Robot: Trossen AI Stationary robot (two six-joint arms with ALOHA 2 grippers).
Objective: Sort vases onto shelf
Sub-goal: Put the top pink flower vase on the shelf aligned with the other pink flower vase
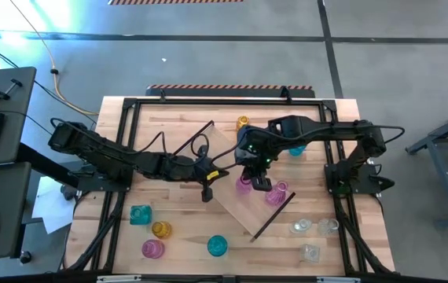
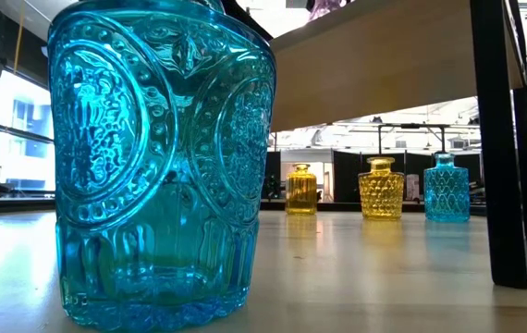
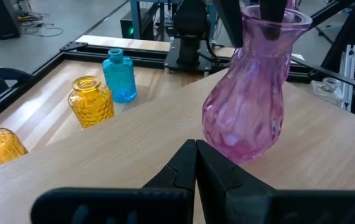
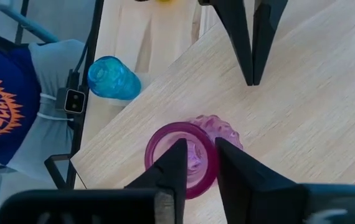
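Placing step, by the look of it: pink vase (image 4: 187,155) standing upright on the shelf (image 1: 232,200), near the middle of the board, which lies skewed across the counter (image 1: 177,126). Right gripper (image 4: 196,163) straight above it, fingers slightly parted astride the rim, 1 inside the mouth and 1 outside, grip seemingly just easing. Left gripper (image 3: 195,163) fully closed, empty, above the shelf just beside the vase. To finish well: open a little wider first, then lift straight up so neither finger drags the neck and tips the vase. Second pink vase (image 1: 277,193) close by toward the shelf's dark end piece; avoid swinging that way. Teal, amber and clear vases wait near the counter's front edge.
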